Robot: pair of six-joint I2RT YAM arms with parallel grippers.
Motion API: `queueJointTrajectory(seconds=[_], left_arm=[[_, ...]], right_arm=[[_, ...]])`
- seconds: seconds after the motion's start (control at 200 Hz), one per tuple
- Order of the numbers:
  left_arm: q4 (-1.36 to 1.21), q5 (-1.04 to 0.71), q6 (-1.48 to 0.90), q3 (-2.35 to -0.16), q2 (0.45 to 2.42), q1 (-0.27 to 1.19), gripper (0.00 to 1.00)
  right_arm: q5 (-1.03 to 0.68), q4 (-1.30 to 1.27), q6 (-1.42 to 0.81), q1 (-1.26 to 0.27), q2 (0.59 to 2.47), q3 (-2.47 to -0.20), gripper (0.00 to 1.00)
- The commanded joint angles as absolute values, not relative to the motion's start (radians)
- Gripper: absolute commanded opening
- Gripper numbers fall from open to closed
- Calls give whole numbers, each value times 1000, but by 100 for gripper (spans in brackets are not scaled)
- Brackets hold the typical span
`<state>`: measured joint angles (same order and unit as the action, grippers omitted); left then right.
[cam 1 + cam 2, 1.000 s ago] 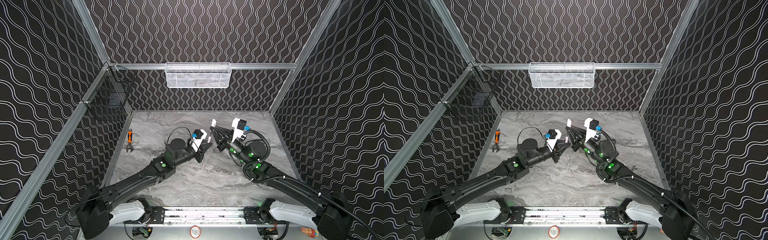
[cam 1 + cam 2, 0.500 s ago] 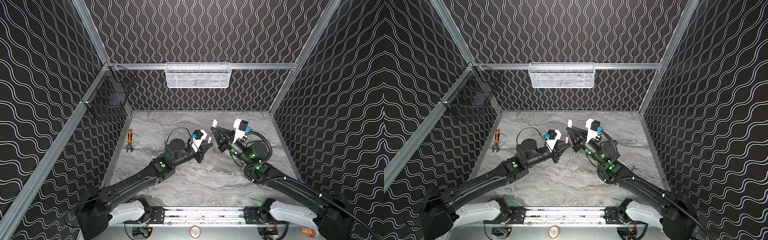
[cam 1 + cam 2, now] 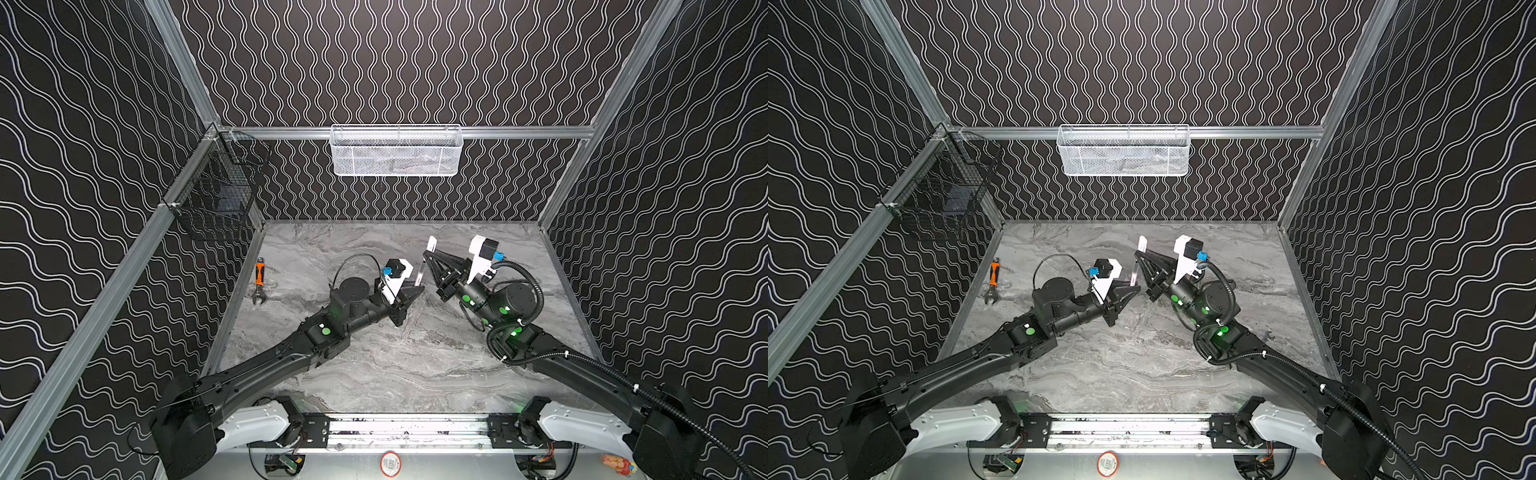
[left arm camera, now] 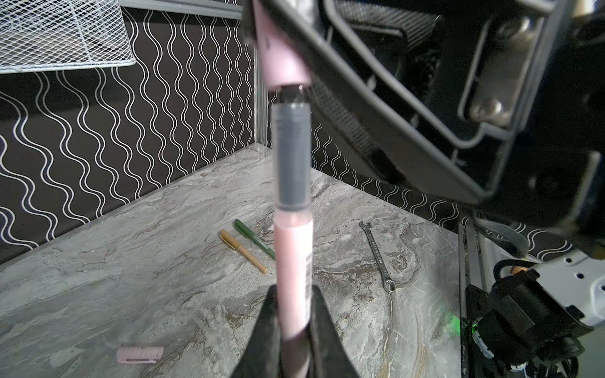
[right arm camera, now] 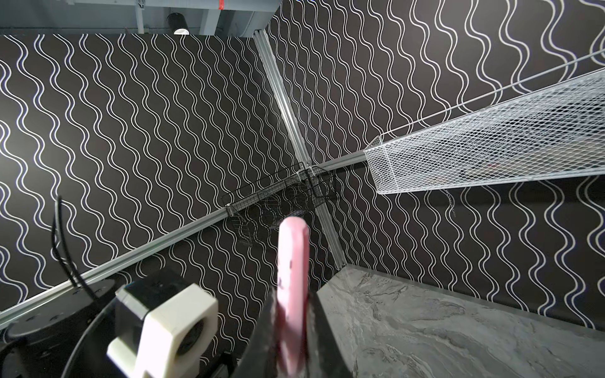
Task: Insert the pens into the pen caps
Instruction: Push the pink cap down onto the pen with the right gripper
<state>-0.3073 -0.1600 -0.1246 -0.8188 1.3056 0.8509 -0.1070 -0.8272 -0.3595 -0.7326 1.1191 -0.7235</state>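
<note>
Blk arms, green dots, wht bases, ribbed cable

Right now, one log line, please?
left gripper: shut on pink pen | right gripper: shut on pink cap | pen at cap mouth, unseated

Pink pen tip entering pink cap, gold pen beside green pen, loose cap
</note>
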Motion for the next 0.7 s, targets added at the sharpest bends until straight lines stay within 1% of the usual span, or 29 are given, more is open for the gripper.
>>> queueJointTrajectory(seconds=[0.0,0.155,0.4,0.576,0.696], left_arm=[[-373,-195,-98,-824,1297,853,6],[-376,-192,-101,-824,1302,853,6],[-376,-190,-104,-824,1298,853,6],[-381,-183,-104,-821,1292,853,6],[-383,-181,-106,-816,1285,853,6]], right_arm=[[-94,-785,-368,-727,1111,-733,14],[-159,-767,-374,-727,1129,-751,14],[-215,-846,-457,-727,1141,-699,15],[-231,-889,-477,-728,1136,-679,16],[-202,-888,-472,-728,1110,-656,16]])
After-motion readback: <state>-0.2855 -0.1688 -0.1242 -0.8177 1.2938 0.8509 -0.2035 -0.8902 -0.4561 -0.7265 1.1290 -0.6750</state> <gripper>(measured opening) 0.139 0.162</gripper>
